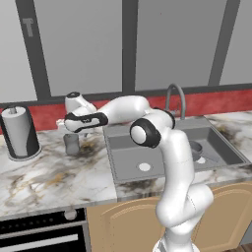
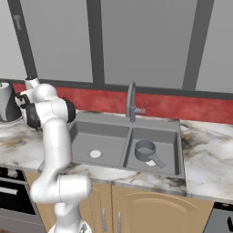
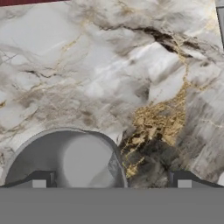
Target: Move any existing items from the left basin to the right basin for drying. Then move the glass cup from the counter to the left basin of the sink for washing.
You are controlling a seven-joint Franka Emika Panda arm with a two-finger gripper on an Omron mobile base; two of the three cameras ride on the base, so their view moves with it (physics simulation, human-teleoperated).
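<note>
The glass cup (image 1: 71, 143), a small grey tumbler, stands upright on the marble counter (image 1: 49, 172) left of the sink. My gripper (image 1: 80, 133) hangs open just above and to the right of it. In the hand view the glass cup (image 3: 65, 162) is seen from above at the lower left; my gripper (image 3: 111, 183) is wide apart and holds nothing. The grey saucepan (image 2: 145, 149) sits in the right basin (image 2: 168, 145), handle pointing forward-right; it is half hidden behind my arm as the saucepan (image 1: 197, 147). The left basin (image 2: 86, 139) holds nothing but its white drain.
A paper towel roll (image 1: 19, 132) in a dark holder stands at the counter's far left. The curved faucet (image 2: 132, 102) rises behind the sink divider. An oven front (image 1: 39, 236) lies below the counter's left part. Red backsplash and grey cabinets close the back.
</note>
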